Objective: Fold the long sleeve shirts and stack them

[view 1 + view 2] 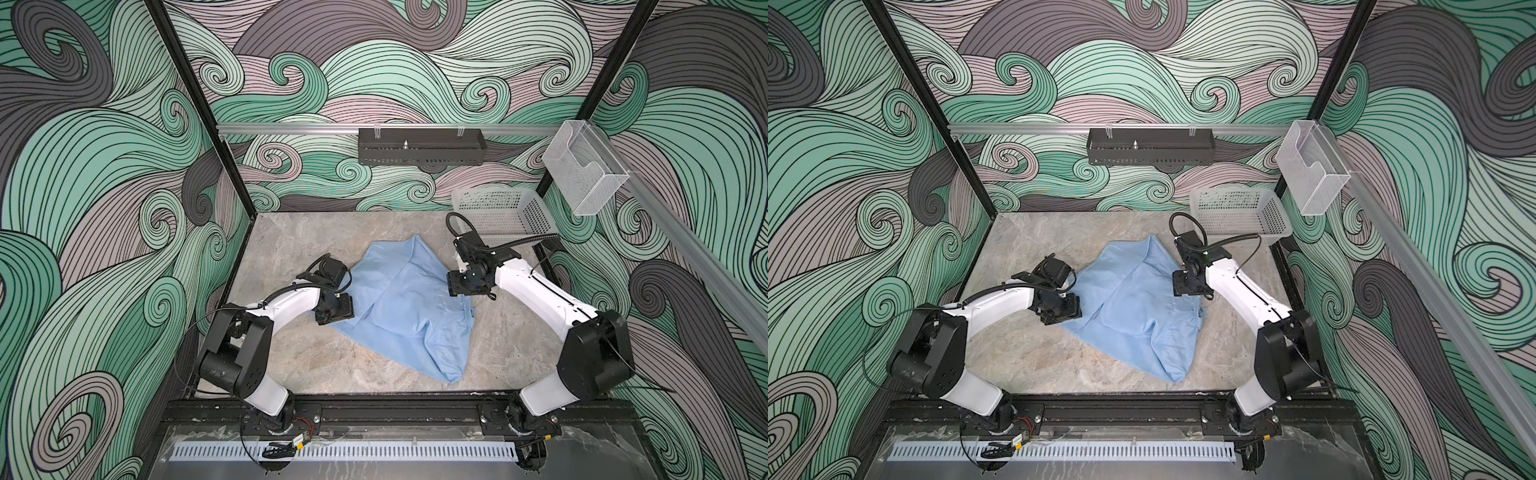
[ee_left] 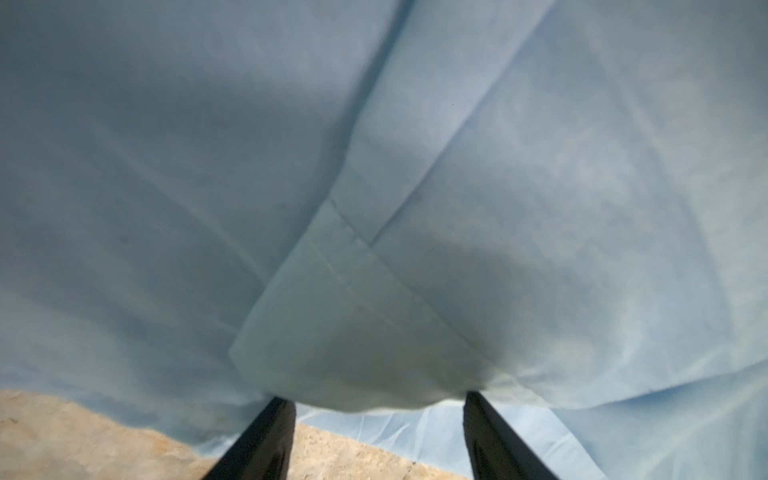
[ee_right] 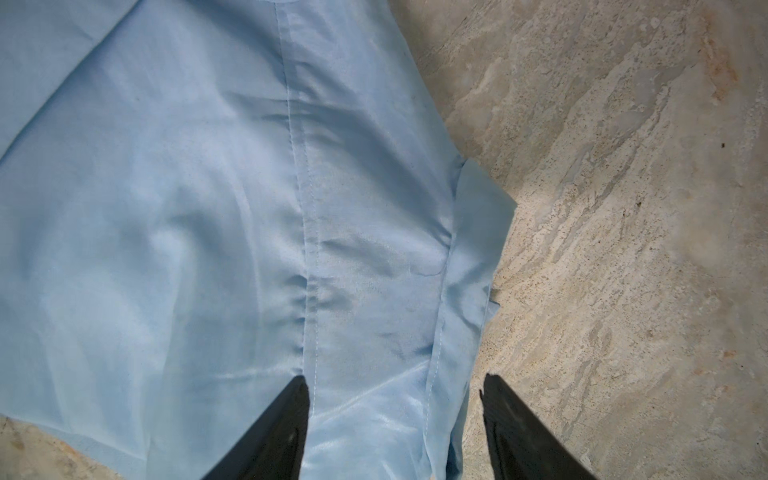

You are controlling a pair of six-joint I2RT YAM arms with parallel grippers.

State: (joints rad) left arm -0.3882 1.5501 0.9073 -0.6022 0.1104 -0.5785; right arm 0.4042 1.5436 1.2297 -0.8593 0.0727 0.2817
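A: State of the left gripper point(image 2: 376, 399)?
B: Jaws spread apart, clamping nothing. A folded hem of the light blue shirt point(image 2: 415, 311) drapes across both fingertips.
A: And the right gripper point(image 3: 395, 377)?
B: Jaws released. The shirt lies flat beneath them, its edge running between the jaws: one over cloth, one over bare table point(image 3: 623, 208).

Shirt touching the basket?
Apart. Both top views show a strip of bare table between the shirt and the basket.
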